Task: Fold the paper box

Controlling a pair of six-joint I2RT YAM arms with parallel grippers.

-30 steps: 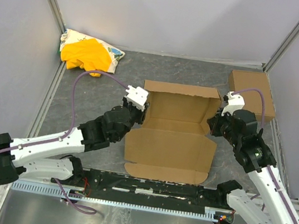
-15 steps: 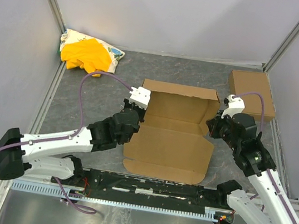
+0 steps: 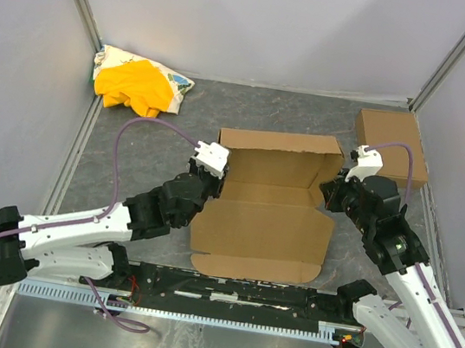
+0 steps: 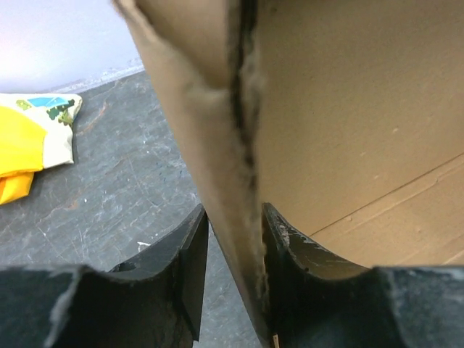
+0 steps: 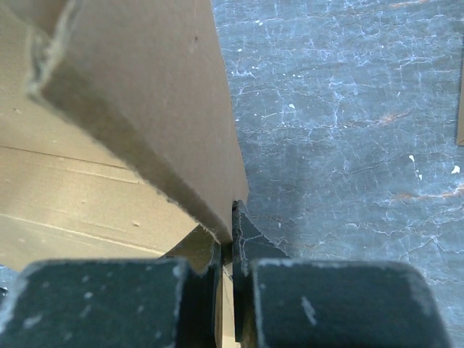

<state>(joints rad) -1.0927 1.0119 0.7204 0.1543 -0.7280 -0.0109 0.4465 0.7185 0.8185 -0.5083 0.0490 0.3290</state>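
The paper box [image 3: 267, 205] lies half-folded mid-counter, light and stiff, likely bending only at its creases; the left tool [image 4: 230, 250] straddles its left wall, jaws apart; the right tool [image 5: 226, 250] is clamped on its right wall, sensible holds both.

walls [image 3: 264, 21]: plain pale grey, metal corner posts | floor [image 3: 149, 148]: dark grey marbled mat | light: even

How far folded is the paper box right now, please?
Partly folded: the paper box has its far panel raised with side flaps upright, while its near panel lies flat.
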